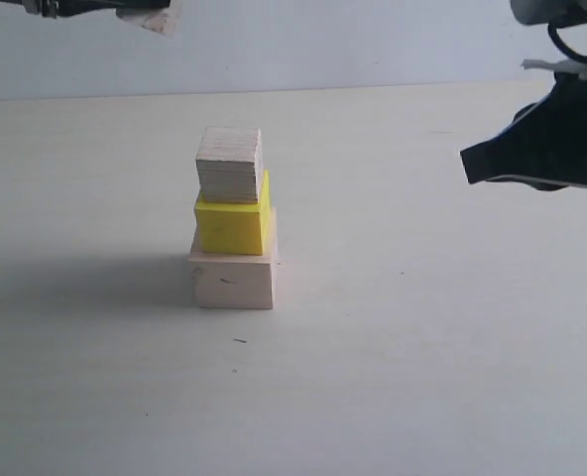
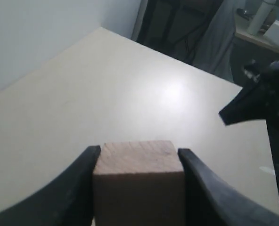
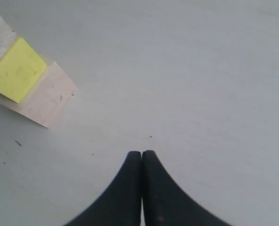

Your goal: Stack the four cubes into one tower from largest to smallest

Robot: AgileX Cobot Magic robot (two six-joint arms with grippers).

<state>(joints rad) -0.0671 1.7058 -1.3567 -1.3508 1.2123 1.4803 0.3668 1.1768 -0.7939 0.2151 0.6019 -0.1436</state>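
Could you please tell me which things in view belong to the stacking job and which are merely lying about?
Belonging to the job: large wood cube, yellow cube on it, medium wood cube on top; small wood cube clamped in the left tool; right tool, shut and empty.
Not part of it: the table itself; dark furniture beyond its edge.

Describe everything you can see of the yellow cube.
The yellow cube is bright, smooth and evenly coloured, unlike the pale bare wood above and below it. It stands upright as the middle of three stacked blocks, resting on the larger wood cube, whose top juts out past it, and carrying the medium wood cube. A strip of yellow shows to the right of that upper block. Nothing else touches it.
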